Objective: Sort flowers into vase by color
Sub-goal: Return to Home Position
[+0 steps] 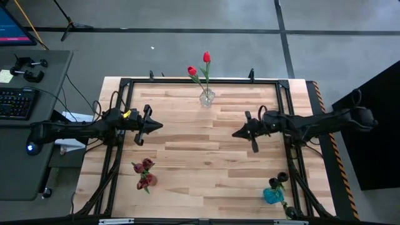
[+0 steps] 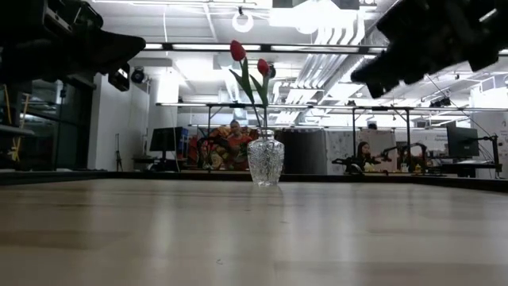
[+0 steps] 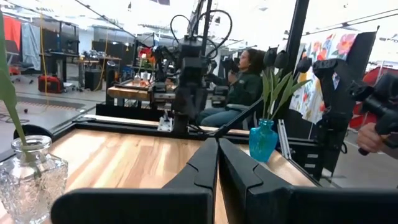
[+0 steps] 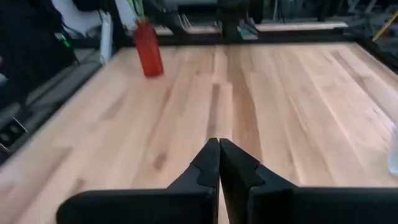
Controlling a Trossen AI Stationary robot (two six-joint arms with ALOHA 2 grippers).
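Two bright red flowers [image 1: 200, 67] stand with their stems in a clear glass vase [image 1: 207, 97] at the table's far middle; the low view shows that vase [image 2: 265, 159] too. Maroon flowers [image 1: 144, 166] sit in a red vase [image 1: 147, 181] at the near left, which also shows in the right wrist view [image 4: 148, 56]. Near-black flowers [image 3: 283, 59] sit in a blue vase [image 3: 263, 140] at the near right. My left gripper [image 1: 161, 125] hangs shut over the table's left middle. My right gripper [image 1: 234, 133] hangs shut over the right middle. Both hold nothing.
A black metal frame [image 1: 200, 81] runs around the wooden table top. A desk with a keyboard [image 1: 15, 103] stands off the left side. Beyond the table a person sits [image 3: 242, 84], and a hand [image 3: 373, 137] shows near the right frame post.
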